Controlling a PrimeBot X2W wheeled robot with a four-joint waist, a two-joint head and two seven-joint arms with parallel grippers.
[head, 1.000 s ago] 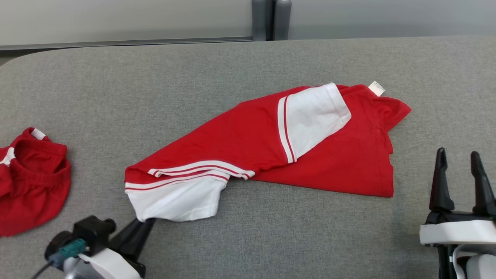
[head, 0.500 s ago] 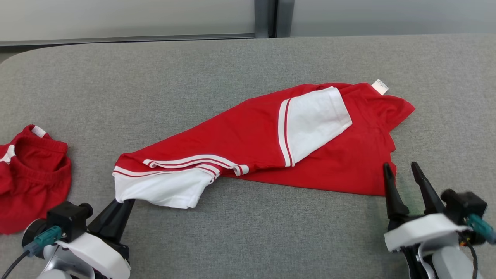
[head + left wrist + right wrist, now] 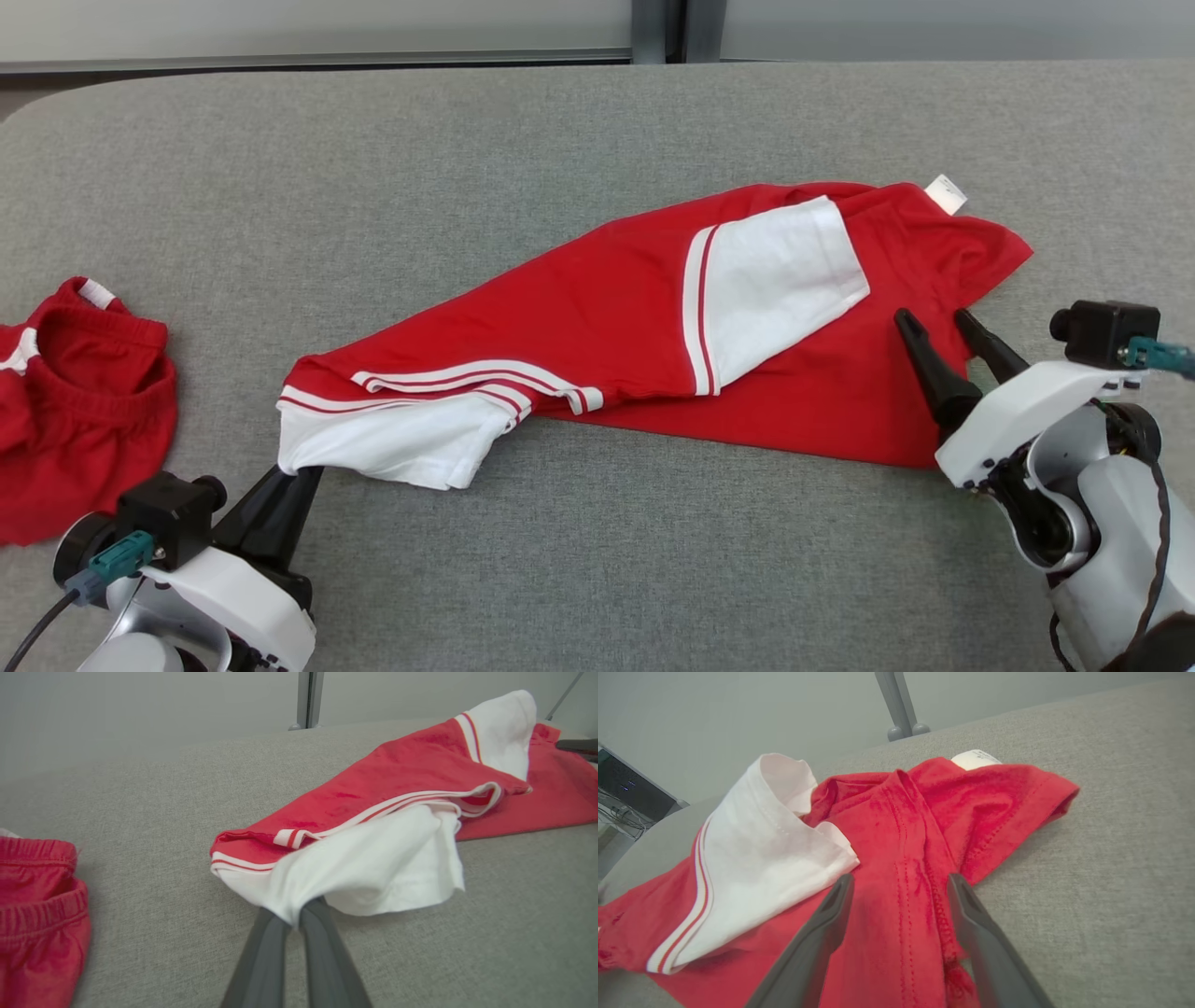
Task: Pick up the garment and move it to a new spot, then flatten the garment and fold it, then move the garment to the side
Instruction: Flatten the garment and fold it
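Stretched slantwise across the grey surface [image 3: 597,560], a red shirt [image 3: 597,317], lying apart from the red shorts [image 3: 84,401] and to their right. Crumpled rather than flat: near sleeve [image 3: 392,443], white, at the end closest to the shorts; far sleeve [image 3: 784,280], also white, folded over the red body farther from them; white label [image 3: 946,194] at the corner farthest from the shorts.

Between shorts and shirt, the left claw [image 3: 297,474], pinched tight on a corner of the near sleeve. Seen from the left wrist, both fingers [image 3: 261,961] pressed together with white cloth caught at the tips.

At the shirt's end away from the shorts, the right claw [image 3: 932,317], spread wide and gripping nothing. Seen from the right wrist, fingertips [image 3: 840,896] either side of a stitched seam [image 3: 906,872] by the red hem. Touching the cloth or just above it: impossible to tell.
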